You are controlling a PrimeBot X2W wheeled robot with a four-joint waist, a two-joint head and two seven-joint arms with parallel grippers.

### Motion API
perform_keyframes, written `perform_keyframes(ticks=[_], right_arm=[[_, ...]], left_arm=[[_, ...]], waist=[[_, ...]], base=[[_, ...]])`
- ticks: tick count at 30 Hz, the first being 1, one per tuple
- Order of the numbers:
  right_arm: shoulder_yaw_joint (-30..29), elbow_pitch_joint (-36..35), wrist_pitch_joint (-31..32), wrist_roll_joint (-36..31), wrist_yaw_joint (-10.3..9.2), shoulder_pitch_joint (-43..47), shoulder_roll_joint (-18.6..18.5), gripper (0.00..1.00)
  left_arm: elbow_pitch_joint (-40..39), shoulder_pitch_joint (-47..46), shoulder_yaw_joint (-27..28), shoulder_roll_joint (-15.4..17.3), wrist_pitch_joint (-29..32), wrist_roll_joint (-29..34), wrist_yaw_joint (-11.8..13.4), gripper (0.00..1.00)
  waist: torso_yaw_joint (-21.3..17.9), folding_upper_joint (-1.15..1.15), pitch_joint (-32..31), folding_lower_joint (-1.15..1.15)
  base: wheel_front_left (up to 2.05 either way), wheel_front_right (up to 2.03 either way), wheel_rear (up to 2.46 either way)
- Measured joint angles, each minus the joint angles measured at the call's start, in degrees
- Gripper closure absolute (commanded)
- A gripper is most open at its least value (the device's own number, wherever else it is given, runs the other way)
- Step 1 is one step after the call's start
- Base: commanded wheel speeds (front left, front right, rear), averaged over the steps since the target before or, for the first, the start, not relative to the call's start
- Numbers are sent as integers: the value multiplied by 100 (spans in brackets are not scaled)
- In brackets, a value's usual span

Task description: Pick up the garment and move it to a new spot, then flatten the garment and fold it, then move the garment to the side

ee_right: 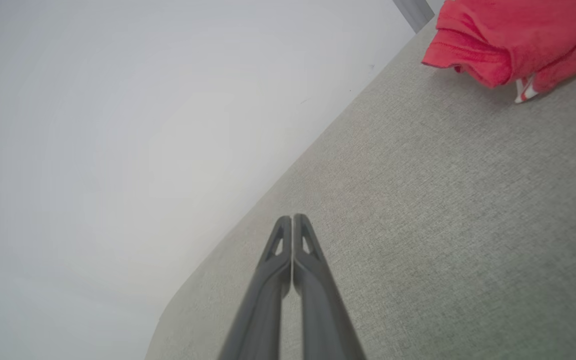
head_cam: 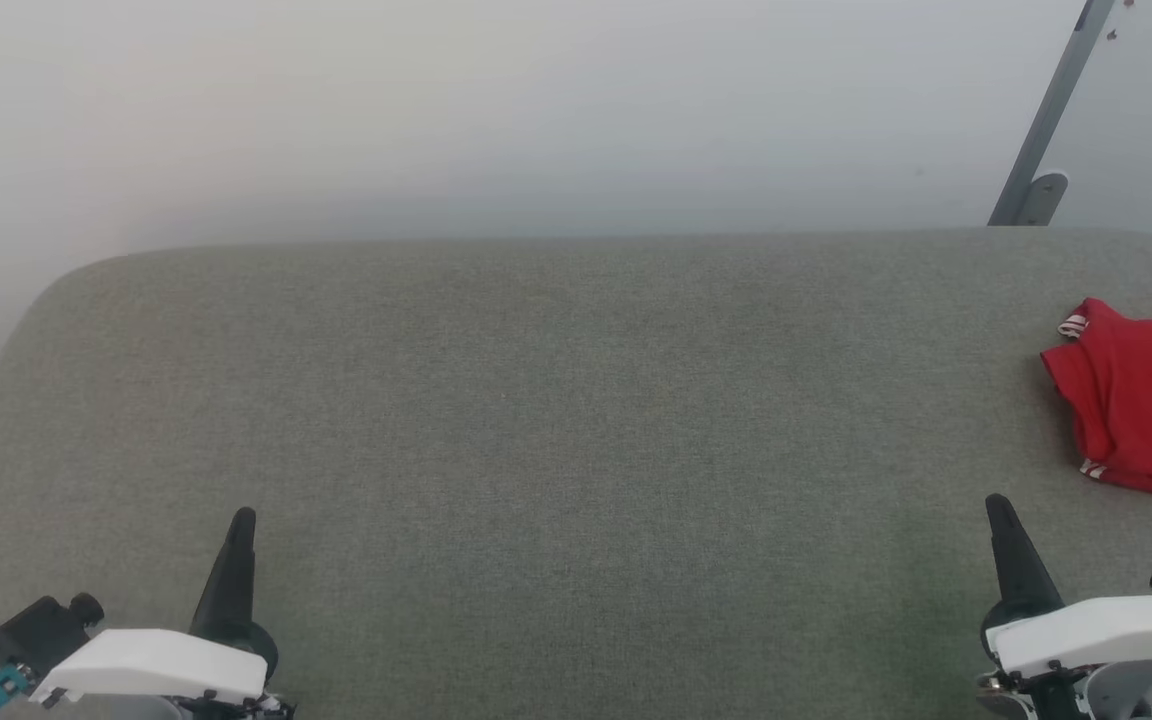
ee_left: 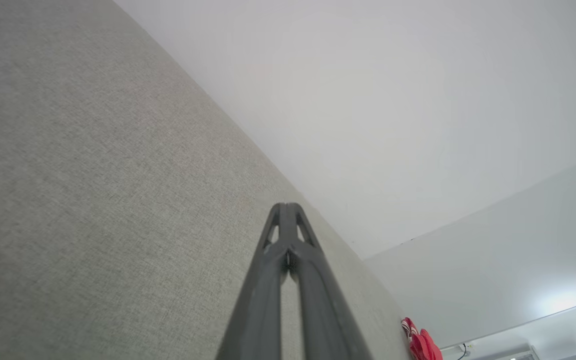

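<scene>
The garment [head_cam: 1141, 398] is a bunched red shirt with striped red-and-white trim, lying at the far right of the grey fabric-covered table [head_cam: 536, 400] and cut off by the frame edge. It appears again as the garment [ee_right: 513, 37] in the right wrist view's upper right and as a small red garment [ee_left: 422, 344] far off in the left wrist view. My left gripper [head_cam: 241, 520] rests at the lower left, shut and empty. My right gripper [head_cam: 998, 508] sits at the lower right, shut and empty, a short way in front of and left of the garment.
A pale wall rises behind the table's far edge. A grey metal post [head_cam: 1046, 130] with a bracket stands at the back right corner. The table's rounded left corner [head_cam: 56, 290] drops off to the floor.
</scene>
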Motion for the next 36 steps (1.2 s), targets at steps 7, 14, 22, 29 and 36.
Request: perform_keyframes(ticks=[7,14,22,29,36], right_arm=[[4,-4,92,478,0,-78,5,100],[9,-8,190,911,0,-92,12,100],[14,-12,296,1435,0,-158,19,100],[20,-18,366,1819,0,-201,24,100],[25,-24,445,2174,0,-234,31,100]], left_arm=[[3,-60,32,-65,130,-370,0,100],[9,-113,59,-131,245,-722,0,100],[11,-176,104,-225,389,-1122,0,100],[14,-231,132,-279,474,-1448,0,100],[19,-287,155,-358,568,-1737,0,100]], waist=[[-7,0,14,0],[-14,0,28,0],[-24,0,45,0],[-31,0,59,0],[-38,0,73,0]], base=[[0,0,0],[0,0,0],[0,0,0],[0,0,0],[0,0,0]])
